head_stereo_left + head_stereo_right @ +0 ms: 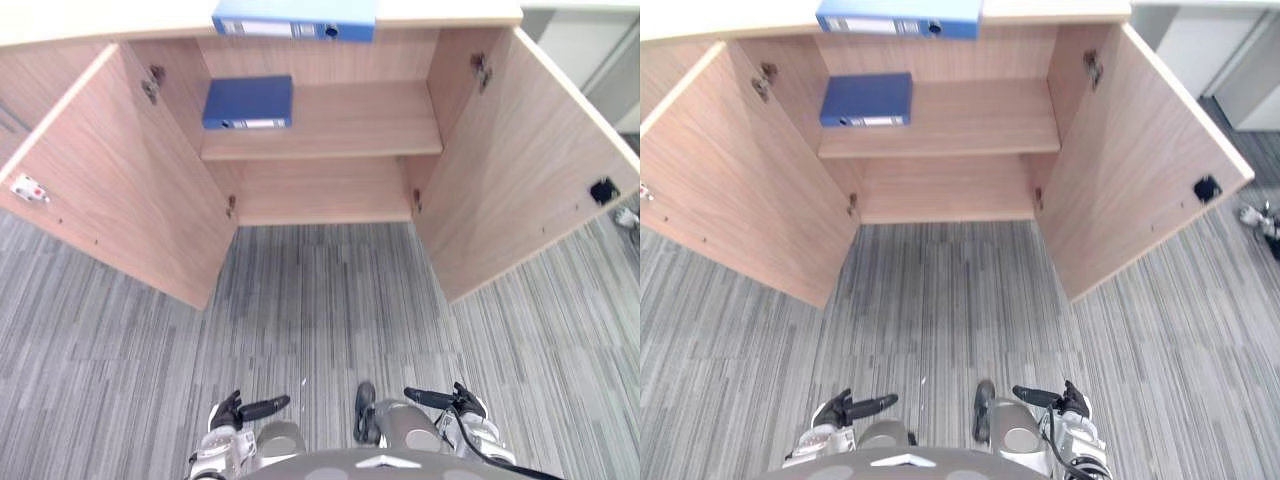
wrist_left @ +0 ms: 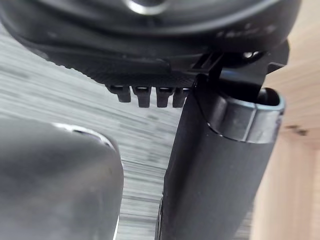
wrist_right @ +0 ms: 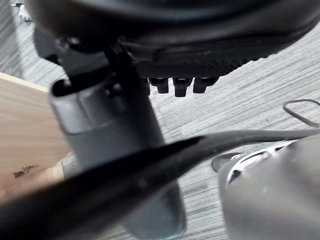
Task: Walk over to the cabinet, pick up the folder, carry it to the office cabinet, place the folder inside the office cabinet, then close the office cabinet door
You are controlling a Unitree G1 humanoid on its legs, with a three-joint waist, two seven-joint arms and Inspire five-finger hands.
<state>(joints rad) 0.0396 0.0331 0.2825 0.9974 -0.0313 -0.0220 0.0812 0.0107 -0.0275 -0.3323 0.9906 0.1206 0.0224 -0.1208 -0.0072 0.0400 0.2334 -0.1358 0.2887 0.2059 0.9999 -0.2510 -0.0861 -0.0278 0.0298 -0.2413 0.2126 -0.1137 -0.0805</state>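
A wooden cabinet (image 1: 350, 130) stands ahead with both doors swung wide. A dark blue folder (image 1: 248, 102) lies flat at the left of its inner shelf. A lighter blue folder (image 1: 295, 20) lies on the cabinet's top, its spine facing me. My left hand (image 1: 240, 410) hangs low near the view's bottom edge, fingers (image 2: 145, 95) straight and thumb out, holding nothing. My right hand (image 1: 445, 400) hangs the same way on the other side, its fingers (image 3: 175, 85) relaxed and empty. Both hands are far below and short of the folders.
The left door (image 1: 120, 170) and right door (image 1: 520, 160) angle out over grey striped carpet (image 1: 320, 300), leaving a lane between them. A black fitting (image 1: 603, 190) sits on the right door. Pale furniture (image 1: 590, 40) stands at the far right; a small object (image 1: 1260, 218) lies on the floor.
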